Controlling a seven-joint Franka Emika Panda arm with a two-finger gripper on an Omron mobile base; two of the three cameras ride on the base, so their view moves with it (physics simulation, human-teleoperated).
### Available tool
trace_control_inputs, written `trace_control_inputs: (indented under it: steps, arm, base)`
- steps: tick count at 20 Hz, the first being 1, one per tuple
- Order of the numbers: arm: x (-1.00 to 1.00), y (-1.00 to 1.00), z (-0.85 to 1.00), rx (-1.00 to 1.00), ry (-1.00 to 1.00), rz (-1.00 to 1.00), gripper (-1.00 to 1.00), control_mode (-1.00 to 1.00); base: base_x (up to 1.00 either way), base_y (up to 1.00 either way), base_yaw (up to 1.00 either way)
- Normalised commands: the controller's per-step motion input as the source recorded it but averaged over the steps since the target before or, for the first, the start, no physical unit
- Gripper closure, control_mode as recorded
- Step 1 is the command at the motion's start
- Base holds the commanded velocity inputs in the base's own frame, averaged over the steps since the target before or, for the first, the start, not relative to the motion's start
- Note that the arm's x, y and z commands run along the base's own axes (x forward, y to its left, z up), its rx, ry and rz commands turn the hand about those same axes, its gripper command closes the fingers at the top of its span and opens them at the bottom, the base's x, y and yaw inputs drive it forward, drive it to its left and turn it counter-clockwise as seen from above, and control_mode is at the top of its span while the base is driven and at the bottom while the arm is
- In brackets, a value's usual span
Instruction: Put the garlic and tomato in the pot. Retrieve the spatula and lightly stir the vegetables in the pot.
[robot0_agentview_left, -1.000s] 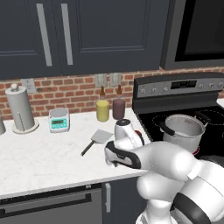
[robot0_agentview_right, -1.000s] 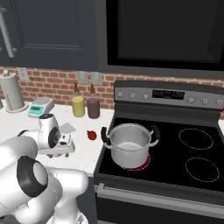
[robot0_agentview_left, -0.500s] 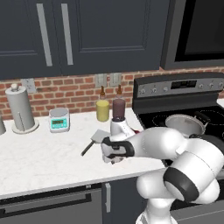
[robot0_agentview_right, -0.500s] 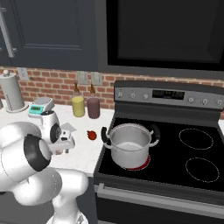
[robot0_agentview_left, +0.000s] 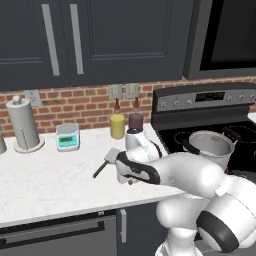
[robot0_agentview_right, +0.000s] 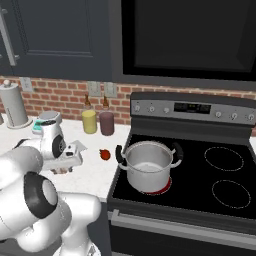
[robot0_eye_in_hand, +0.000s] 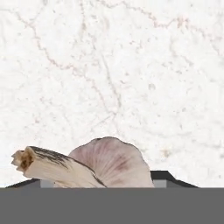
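Note:
The pale pinkish garlic (robot0_eye_in_hand: 111, 162) is held just off the white marble counter, its dry stem pointing left in the hand view. My gripper (robot0_eye_in_hand: 94, 181) is closed on it, one dark fingertip (robot0_eye_in_hand: 162, 177) against each side of the bulb. On the counter the gripper (robot0_agentview_left: 129, 179) hangs just right of the spatula (robot0_agentview_left: 106, 161), whose grey blade is toward the wall. The red tomato (robot0_agentview_right: 104, 154) rests on the counter between my hand (robot0_agentview_right: 61, 169) and the stove. The steel pot (robot0_agentview_right: 148, 162) stands on the front left burner and looks empty.
A yellow jar (robot0_agentview_left: 117, 125) and a dark jar (robot0_agentview_left: 136, 120) stand against the brick wall behind my hand. A small kitchen scale (robot0_agentview_left: 67, 136) and a paper towel roll (robot0_agentview_left: 23, 125) sit further left. The counter's front edge (robot0_agentview_left: 75, 210) runs close below the gripper.
The arm has stretched forward and the hand has gripped the garlic and is rising with it from the counter. The spatula, tomato and pot have not moved.

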Motion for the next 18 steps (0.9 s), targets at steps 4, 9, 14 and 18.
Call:
trace_control_inputs:
  steps: [4,9,14,18]
  arm:
    - [-0.70,-0.50,1.00,0.15,-0.28,0.00,1.00,-1.00]
    - [-0.54,-0.60,1.00,0.13,-0.19,-0.07,1.00,-1.00]
    - [-0.49,-0.63,1.00,0.08,-0.09,-0.17,1.00,-1.00]
    - [-0.37,-0.54,1.00,0.06,-0.05,-0.20,1.00,-1.00]
  base:
    - [0.00,0.00,0.00]
    - [0.00,0.00,0.00]
    - [0.00,0.00,0.00]
    - [0.00,0.00,0.00]
